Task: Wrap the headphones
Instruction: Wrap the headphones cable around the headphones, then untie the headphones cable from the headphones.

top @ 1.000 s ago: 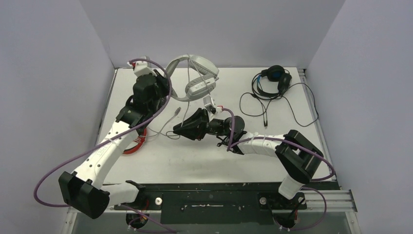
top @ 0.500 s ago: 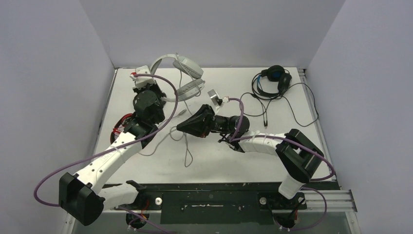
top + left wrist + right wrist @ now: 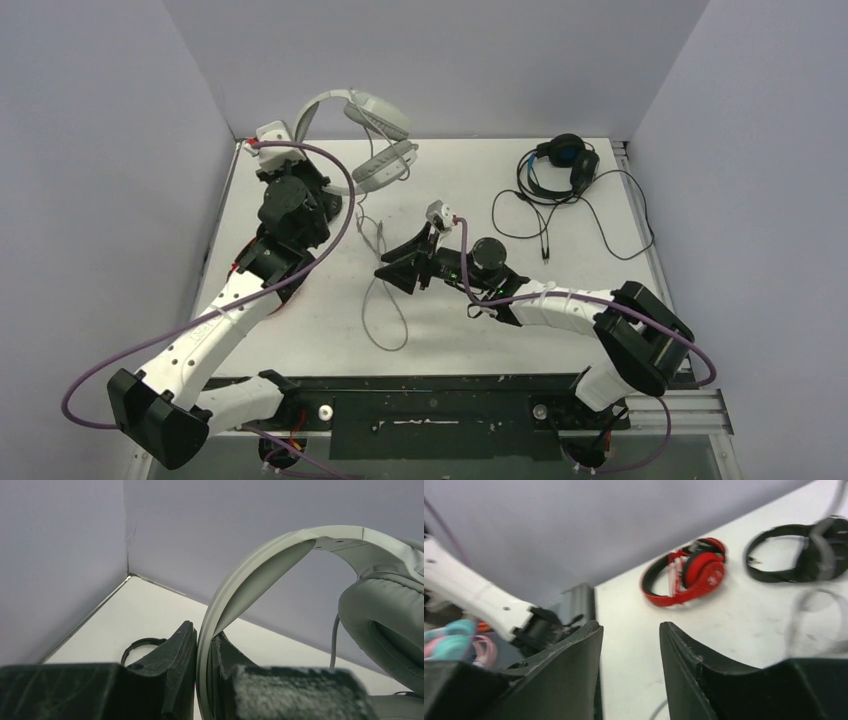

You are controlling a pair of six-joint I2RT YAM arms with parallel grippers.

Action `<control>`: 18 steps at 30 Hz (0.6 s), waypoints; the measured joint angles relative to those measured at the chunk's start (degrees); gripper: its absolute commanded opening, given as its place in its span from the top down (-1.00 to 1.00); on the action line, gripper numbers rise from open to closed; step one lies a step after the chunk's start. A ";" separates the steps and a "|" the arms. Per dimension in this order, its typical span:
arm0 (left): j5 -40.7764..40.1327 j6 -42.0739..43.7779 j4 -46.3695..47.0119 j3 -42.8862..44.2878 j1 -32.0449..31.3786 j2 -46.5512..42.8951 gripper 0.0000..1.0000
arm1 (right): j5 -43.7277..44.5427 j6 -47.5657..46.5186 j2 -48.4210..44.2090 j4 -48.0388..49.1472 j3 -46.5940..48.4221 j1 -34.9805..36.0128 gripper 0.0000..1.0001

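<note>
A: What's changed over the last 1 second?

B: The right claw point(image 3: 630, 645) has let go. It was pressed together beside the cable point(image 3: 366, 312). Now its jaws stand spread with nothing between them. Meanwhile the left claw point(image 3: 204, 647) has carried the white-grey headset point(image 3: 380, 112) up and back to the far-left corner, still pinching the headband

A: Where does that leave the wrap?

B: Not far along, I'd say. The cable hangs from the lifted headset and lies in 1 loose loop on the counter point(image 3: 300, 345), its upper part wound round the ear cups. My guess is the right claw must take it up again for the next turn

A: Do the wrist views add anything?

B: Yes. The left wrist view shows the band clamped edge-on between the 2 fingers, which is hard to make out from above. The right wrist view shows the red headset point(image 3: 689, 575) and the small black headset point(image 3: 784, 560), blurred, lying near each other on the counter. From above, the left arm covers them almost wholly. Only the top view shows the black-and-blue headset point(image 3: 565, 160) at the far right, its own cable sprawled loose around it
</note>
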 measured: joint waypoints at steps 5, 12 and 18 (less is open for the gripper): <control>1.70 -2.84 -4.94 8.50 -0.02 0.00 1.00 | 12.55 -6.88 -2.08 -7.69 -1.20 0.74 -0.50; 3.85 -4.94 -7.50 17.44 -0.28 0.15 1.00 | 33.44 -11.37 -0.15 -20.92 2.08 6.27 -0.43; 5.29 -5.70 -9.14 21.84 -0.31 2.08 1.00 | 36.87 -15.78 4.04 -20.63 2.03 7.63 -0.41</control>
